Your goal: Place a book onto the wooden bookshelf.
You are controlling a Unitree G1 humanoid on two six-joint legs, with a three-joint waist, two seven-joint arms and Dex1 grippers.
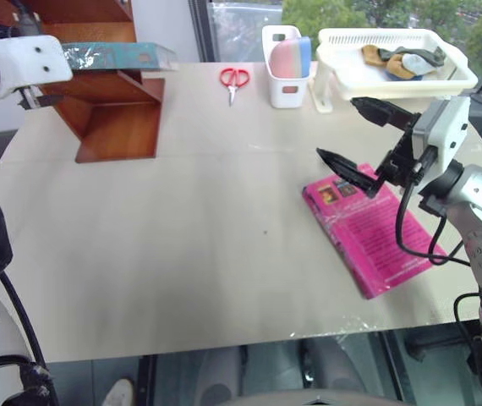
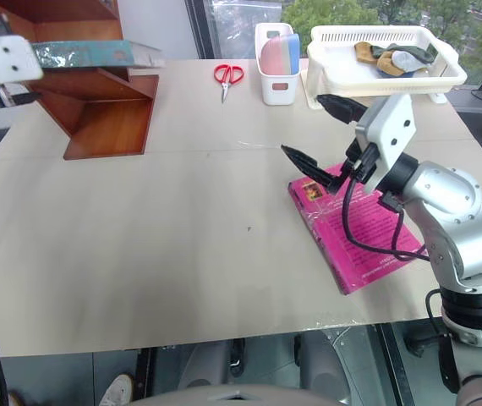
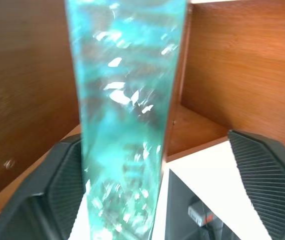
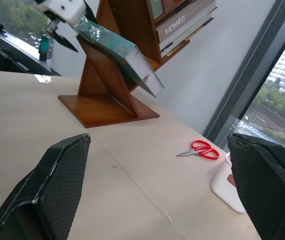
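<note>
Left, the two black fingers [image 3: 57,195] of the left gripper [image 3: 157,200] stand spread wide, one on each side of the book [image 3: 125,115]; one finger lies against the cover, the other stands clear of it, so no clamp on the book can be seen. Glossy teal wrapping catches the light along the book's length. It rests on a slanted panel of the wooden bookshelf [image 4: 107,95], its near end jutting beyond the panel's edge, while the left gripper sits at its far end. Higher shelves of the same unit carry stacked books, one with pale lettering on its spine.

Right, the right gripper [image 1: 361,135] has its fingers parted wide and empty, raised above the table [image 1: 182,254] and just over the far corner of the pink book [image 1: 376,237], which lies flat near the table's right edge. Beyond it stand a white plastic tray [image 1: 444,80] holding small items and, beside that, a white cup-like holder [image 1: 287,89]. Red scissors [image 1: 233,80] lie between the holder and the bookshelf base.
</note>
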